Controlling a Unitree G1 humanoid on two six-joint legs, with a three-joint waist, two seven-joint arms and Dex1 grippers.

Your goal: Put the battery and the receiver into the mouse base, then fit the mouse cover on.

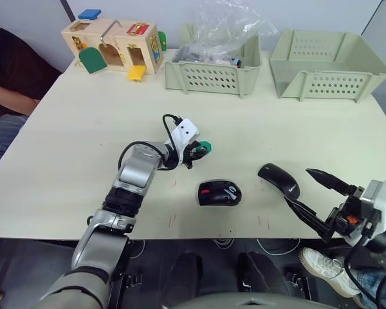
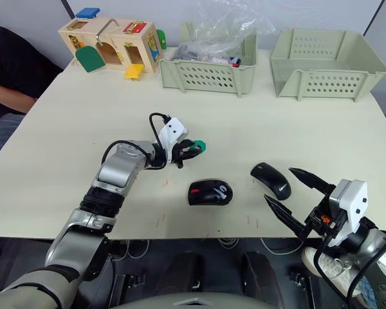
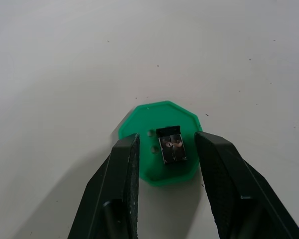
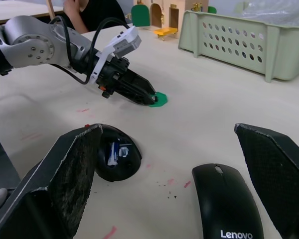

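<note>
One readable text: "Lenovo" in white letters on the rear end of the mouse cover [image 4: 229, 204], seen in the right wrist view. No other labels, numbers or signs legible on anything else.

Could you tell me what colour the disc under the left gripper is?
Green disc; clearest in the left wrist view.

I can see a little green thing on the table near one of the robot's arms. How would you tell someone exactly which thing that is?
On the cream table, follow the robot's left arm to its left gripper, whose open black fingers straddle it. It is the green disc, flat and many-sided, carrying a small metal receiver. The mouse base and mouse cover nearby are black and rounded.
</note>
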